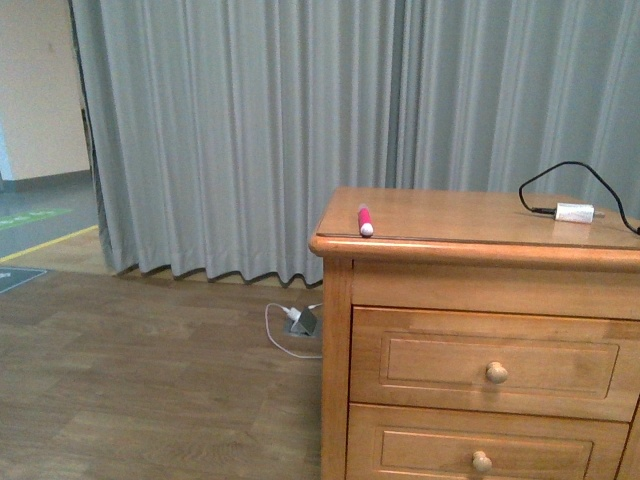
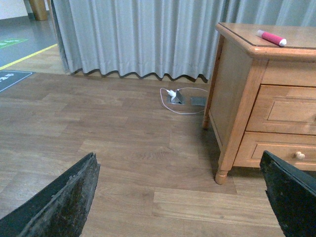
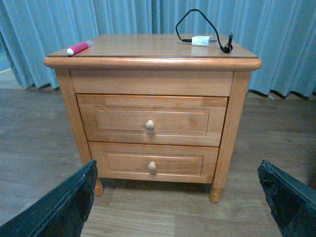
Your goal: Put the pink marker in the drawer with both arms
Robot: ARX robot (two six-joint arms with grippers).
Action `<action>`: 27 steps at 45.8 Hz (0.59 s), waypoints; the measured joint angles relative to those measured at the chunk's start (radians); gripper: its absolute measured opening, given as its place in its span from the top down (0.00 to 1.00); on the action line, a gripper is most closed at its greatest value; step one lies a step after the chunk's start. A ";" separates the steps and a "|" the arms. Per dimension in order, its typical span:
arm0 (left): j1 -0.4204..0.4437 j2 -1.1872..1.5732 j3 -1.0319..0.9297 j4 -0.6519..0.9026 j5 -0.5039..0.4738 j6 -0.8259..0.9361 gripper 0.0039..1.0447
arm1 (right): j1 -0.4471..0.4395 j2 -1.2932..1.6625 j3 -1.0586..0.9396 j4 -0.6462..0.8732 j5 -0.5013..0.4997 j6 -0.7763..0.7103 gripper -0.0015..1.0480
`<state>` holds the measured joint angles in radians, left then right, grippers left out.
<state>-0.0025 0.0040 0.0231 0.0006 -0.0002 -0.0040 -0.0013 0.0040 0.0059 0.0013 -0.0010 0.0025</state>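
The pink marker [image 1: 365, 220] lies on the dresser top near its front left corner; it also shows in the left wrist view [image 2: 270, 37] and the right wrist view [image 3: 79, 48]. The upper drawer [image 1: 495, 363] is closed, with one round knob [image 1: 496, 373]; it also shows in the right wrist view [image 3: 150, 120]. Neither arm shows in the front view. My left gripper [image 2: 180, 197] is open and empty over the floor, left of the dresser. My right gripper [image 3: 177, 197] is open and empty, facing the dresser front from a distance.
A white adapter [image 1: 574, 212] with a black cable lies at the dresser top's right. The lower drawer [image 3: 152, 164] is closed. A floor socket with a white cable [image 1: 300, 322] sits by the grey curtain [image 1: 250, 130]. Wood floor [image 2: 123, 148] spreads to the left.
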 joint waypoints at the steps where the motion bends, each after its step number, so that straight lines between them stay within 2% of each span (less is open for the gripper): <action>1: 0.000 0.000 0.000 0.000 0.000 0.000 0.06 | 0.000 0.000 0.000 0.000 0.000 0.000 0.08; 27: 0.000 0.000 0.000 0.000 0.000 0.000 0.06 | 0.000 0.000 0.000 0.000 0.000 0.000 0.08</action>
<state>-0.0025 0.0040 0.0231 0.0006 -0.0002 -0.0040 -0.0013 0.0040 0.0059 0.0013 -0.0010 0.0025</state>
